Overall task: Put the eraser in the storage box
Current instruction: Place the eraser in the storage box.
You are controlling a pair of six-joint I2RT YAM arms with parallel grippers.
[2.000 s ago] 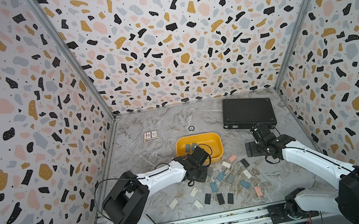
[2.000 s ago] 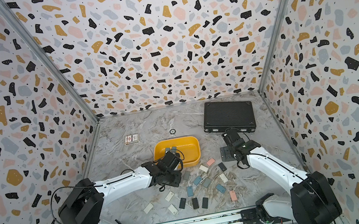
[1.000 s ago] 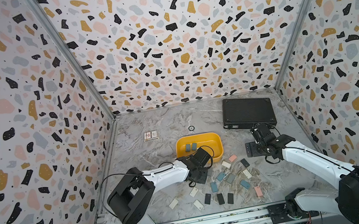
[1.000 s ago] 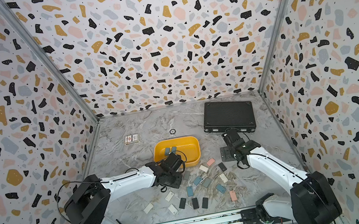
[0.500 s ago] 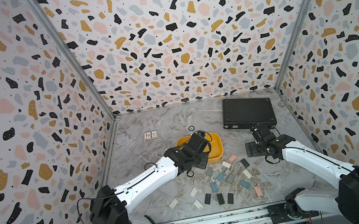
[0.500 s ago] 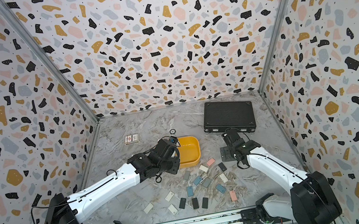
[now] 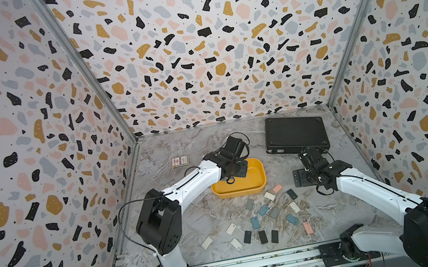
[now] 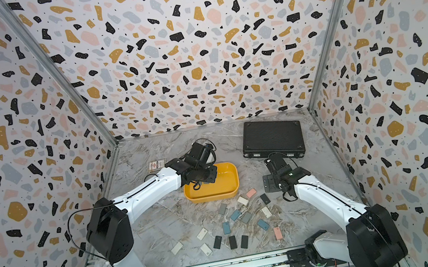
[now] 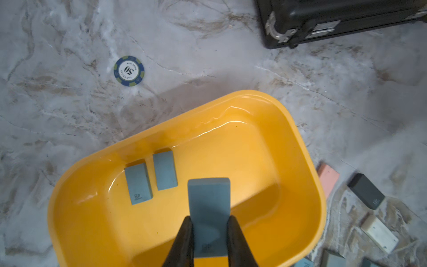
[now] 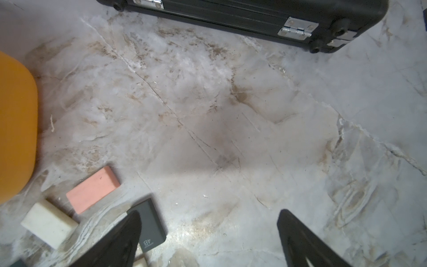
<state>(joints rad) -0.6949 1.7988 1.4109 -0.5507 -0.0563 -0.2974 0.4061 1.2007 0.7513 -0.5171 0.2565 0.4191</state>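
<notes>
**Eraser.** A grey-blue eraser (image 9: 209, 208) was clamped between the two fingers of the left end effector (image 9: 209, 219), which were closed narrowly on its long sides. The eraser hung over the interior of the storage box (image 9: 307, 185), clear of the floor of the box.

**Storage box.** The yellow storage box (image 7: 258, 188) stood near the centre of the table (image 7: 179, 146). Two grey erasers, one marked "4B" (image 9: 138, 183) and one plain (image 9: 165, 170), lay flat and side by side on its floor, near one long wall.

**Right end effector.** The right end effector (image 10: 210, 215) had its fingers spread wide and gripped nothing. It was positioned over bare table on the right side of the storage box. In the right wrist view one finger overlapped a dark eraser (image 10: 150, 228) marked "4B"; contact could not be determined.

**Surroundings.**
- A pink eraser (image 10: 93, 189) and a white eraser (image 10: 49, 223) lay just beside the dark one, near the storage box.
- Further loose erasers (image 7: 261, 237) were scattered between the storage box and the near edge.
- A poker chip (image 9: 129, 71) marked "50" lay on the far side of the storage box.
- A black case (image 7: 294, 133) with metal latches lay near the far right corner.
- A small card pack (image 7: 180, 161) lay toward the far left corner.
</notes>
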